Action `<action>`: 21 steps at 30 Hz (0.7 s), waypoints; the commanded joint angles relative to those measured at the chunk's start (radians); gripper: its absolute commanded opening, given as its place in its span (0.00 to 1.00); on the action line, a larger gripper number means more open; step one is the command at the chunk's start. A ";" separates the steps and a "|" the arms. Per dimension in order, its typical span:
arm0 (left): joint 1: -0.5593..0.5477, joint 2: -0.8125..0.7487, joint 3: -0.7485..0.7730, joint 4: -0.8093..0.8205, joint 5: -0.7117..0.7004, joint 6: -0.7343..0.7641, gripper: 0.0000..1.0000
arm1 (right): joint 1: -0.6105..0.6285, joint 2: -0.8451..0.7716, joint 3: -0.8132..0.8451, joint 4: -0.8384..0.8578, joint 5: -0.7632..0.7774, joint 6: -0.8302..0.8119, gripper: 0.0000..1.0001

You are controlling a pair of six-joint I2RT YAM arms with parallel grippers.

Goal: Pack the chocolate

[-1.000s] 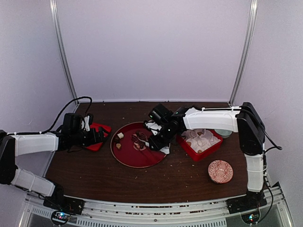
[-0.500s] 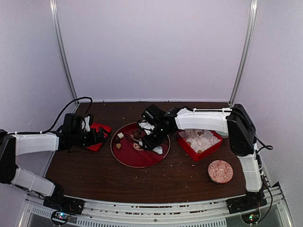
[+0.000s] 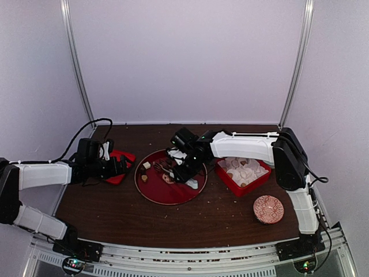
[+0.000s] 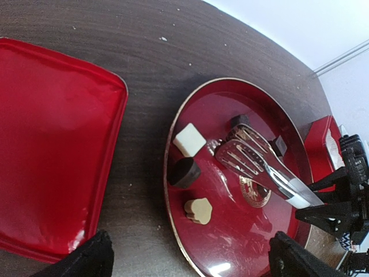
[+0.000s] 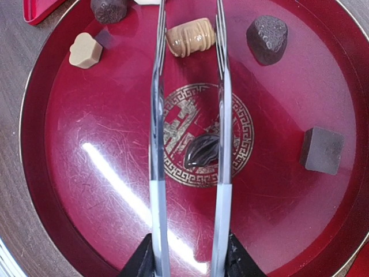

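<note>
Several chocolates lie on the round red plate [image 5: 69,190]. My right gripper [image 5: 190,259] is shut on metal tongs [image 5: 222,86], whose two blades reach across the plate and flank a tan ridged chocolate [image 5: 190,37]; whether they pinch it I cannot tell. A dark leaf-shaped chocolate [image 5: 202,151] lies partly under the right blade. Others are a dark round piece [image 5: 267,38], a dark cube [image 5: 322,150] and a tan flower shape [image 5: 85,50]. My left gripper [image 4: 190,259] is open above the red lid, left of the plate and its white cube [image 4: 189,139].
A flat red lid [image 3: 124,156] lies under the left arm. A red box [image 3: 230,183] with crinkled white paper cups stands right of the plate [image 3: 161,193]. A small patterned bowl [image 3: 268,209] sits at the front right. Pale crumbs dot the dark table.
The right arm has swung left with the tongs, further over the plate, and the tong blades have drawn closer together. The left arm has not moved.
</note>
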 commanded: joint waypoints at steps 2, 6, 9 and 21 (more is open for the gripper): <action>-0.007 0.007 0.018 0.034 -0.008 0.009 0.96 | 0.004 -0.091 -0.030 -0.006 0.012 -0.014 0.26; -0.006 0.001 0.016 0.033 -0.007 0.007 0.96 | 0.004 -0.153 -0.073 0.014 0.007 -0.011 0.25; -0.007 0.001 0.013 0.035 -0.006 0.004 0.96 | 0.004 -0.190 -0.105 0.041 0.004 -0.010 0.25; -0.007 -0.005 0.003 0.042 -0.005 0.000 0.96 | -0.064 -0.423 -0.337 0.079 0.035 0.008 0.24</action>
